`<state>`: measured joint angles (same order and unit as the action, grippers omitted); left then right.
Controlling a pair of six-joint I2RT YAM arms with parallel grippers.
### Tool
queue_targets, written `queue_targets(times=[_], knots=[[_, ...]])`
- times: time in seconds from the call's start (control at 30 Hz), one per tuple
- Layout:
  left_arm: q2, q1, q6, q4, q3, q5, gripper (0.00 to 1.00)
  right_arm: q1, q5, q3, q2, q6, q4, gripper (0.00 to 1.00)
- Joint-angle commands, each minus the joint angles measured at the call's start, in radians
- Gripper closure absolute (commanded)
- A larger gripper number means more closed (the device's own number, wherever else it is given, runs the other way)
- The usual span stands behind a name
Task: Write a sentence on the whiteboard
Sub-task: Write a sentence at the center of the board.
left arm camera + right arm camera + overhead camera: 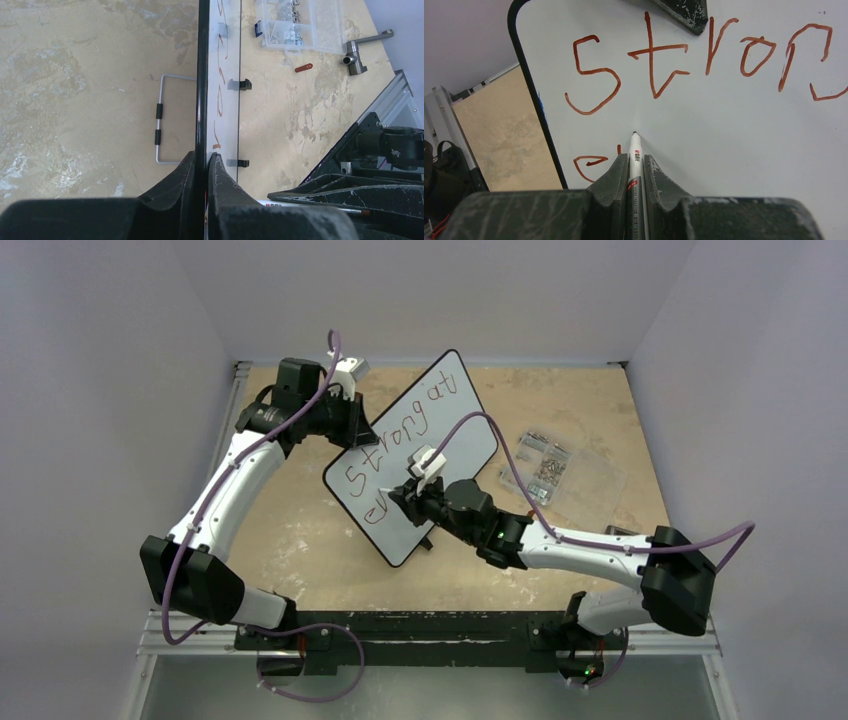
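Observation:
The whiteboard (pixel 455 405) stands tilted on the table, seen edge-on in the left wrist view (pixel 229 115). My left gripper (pixel 205 159) is shut on its black rim at the upper-left edge (pixel 352 422). The sentence (pixel 651 55) reads "Strong at" in reddish-brown letters, with a second line begun by "e" and a stroke (pixel 378 508). My right gripper (pixel 636 159) is shut on a white marker pen (pixel 635 150). The pen's tip meets the board (pixel 734 135) just below the "t". From above, the right gripper (pixel 410 495) sits over the board's lower half.
A clear plastic box of metal bits (pixel 555 468) lies right of the board, also visible in the left wrist view (pixel 300 25). A red pen cap (pixel 303 67) and a metal T-piece (pixel 355 57) lie near it. A wire stand (pixel 162 120) sticks out behind the board.

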<state>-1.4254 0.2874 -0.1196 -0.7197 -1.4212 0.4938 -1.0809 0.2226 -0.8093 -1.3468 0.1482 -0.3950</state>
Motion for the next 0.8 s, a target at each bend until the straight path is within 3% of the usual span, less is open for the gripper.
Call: queue_targets(times=[0.0, 0.47, 0.77], knots=[[0.017, -0.01, 0.069, -0.013, -0.002, -0.169, 1.0, 0.004, 0.035, -0.037, -0.009, -0.023, 0.009, 1.0], [0.024, -0.01, 0.069, -0.013, -0.001, -0.167, 1.0, 0.004, 0.026, 0.064, 0.155, 0.041, 0.009, 1.0], [0.026, -0.01, 0.067, -0.013, -0.001, -0.168, 1.0, 0.005, -0.002, 0.088, 0.105, 0.056, -0.035, 1.0]])
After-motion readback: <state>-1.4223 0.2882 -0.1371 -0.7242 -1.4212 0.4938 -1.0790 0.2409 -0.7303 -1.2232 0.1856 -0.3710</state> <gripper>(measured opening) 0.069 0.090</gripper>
